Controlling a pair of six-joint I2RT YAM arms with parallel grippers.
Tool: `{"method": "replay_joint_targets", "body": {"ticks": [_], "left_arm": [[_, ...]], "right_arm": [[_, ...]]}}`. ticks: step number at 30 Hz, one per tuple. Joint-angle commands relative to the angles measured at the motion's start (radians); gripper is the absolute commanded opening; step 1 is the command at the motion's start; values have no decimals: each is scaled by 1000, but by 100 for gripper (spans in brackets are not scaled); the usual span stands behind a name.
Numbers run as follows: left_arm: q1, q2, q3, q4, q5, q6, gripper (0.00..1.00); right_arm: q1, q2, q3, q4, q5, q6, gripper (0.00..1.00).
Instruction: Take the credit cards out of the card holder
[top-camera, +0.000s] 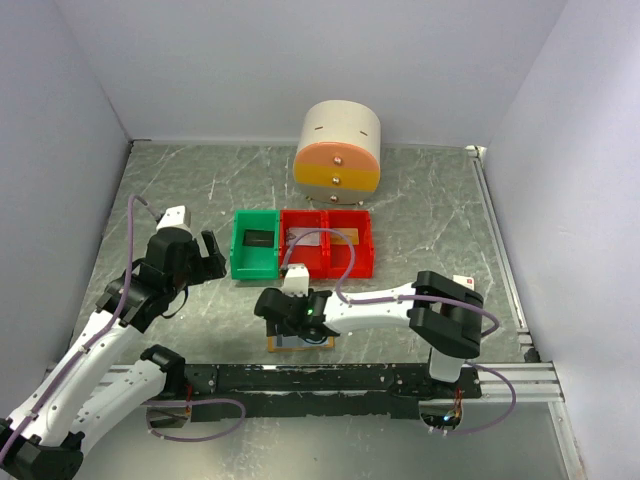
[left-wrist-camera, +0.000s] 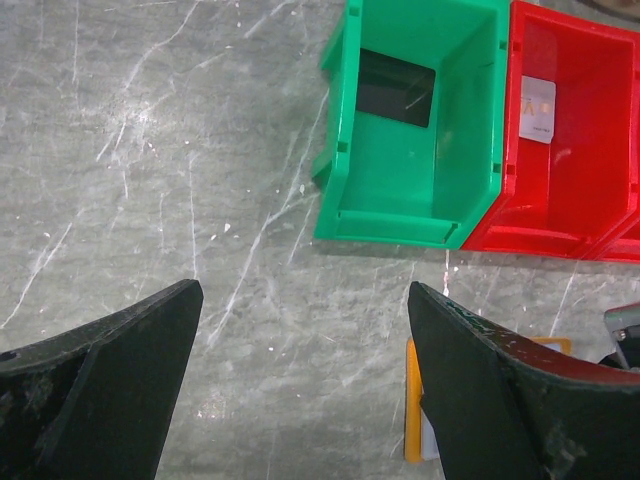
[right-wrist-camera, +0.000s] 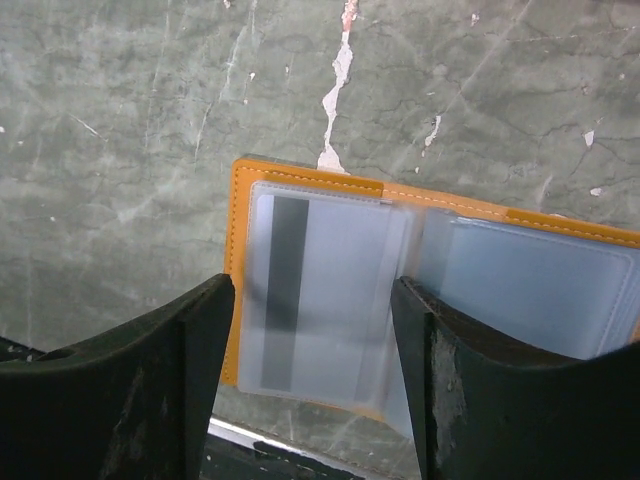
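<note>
Looking at the table (top-camera: 200, 190): grey and veined like marble; everything you work with sits on it.
Drawer unit (top-camera: 338, 150): round and cream, with an orange and a yellow front. It stands at the far edge, behind the bins.
Red bins (top-camera: 330, 243): two joined compartments at mid-table, touching the green bin on its right side.
Green bin (top-camera: 255, 245): leftmost in the row, well apart from the holder.
Left claw (left-wrist-camera: 303, 300): your jaws stand wide apart with nothing between them, hanging over bare table just left of and nearer than the green bin.
Right claw (right-wrist-camera: 308, 300): your jaws are parted and grip nothing. The two fingers straddle the holder's left pocket from above; you cannot tell whether they touch it.
Holder (right-wrist-camera: 520, 280): lies spread open on the table near its near edge, in front of the red bins. It has an orange rim and pale clear pockets.
Striped card (right-wrist-camera: 340, 280): grey with a dark stripe, inside the left pocket between your right fingers.
Dark card (left-wrist-camera: 395, 87): flat on the green bin's floor.
Pale card (left-wrist-camera: 537, 108): flat in the adjoining red bin.
</note>
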Motion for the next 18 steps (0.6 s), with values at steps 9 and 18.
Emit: {"method": "replay_joint_targets", "body": {"ticks": [9,18], "left_arm": [[7,-16,-1,11,-59,2,96],[7,-12,1,10,-43,4,96]], "right_arm": [[42,160,79,-255,86,23,62],[44,96,17,-138,33,9,52]]}}
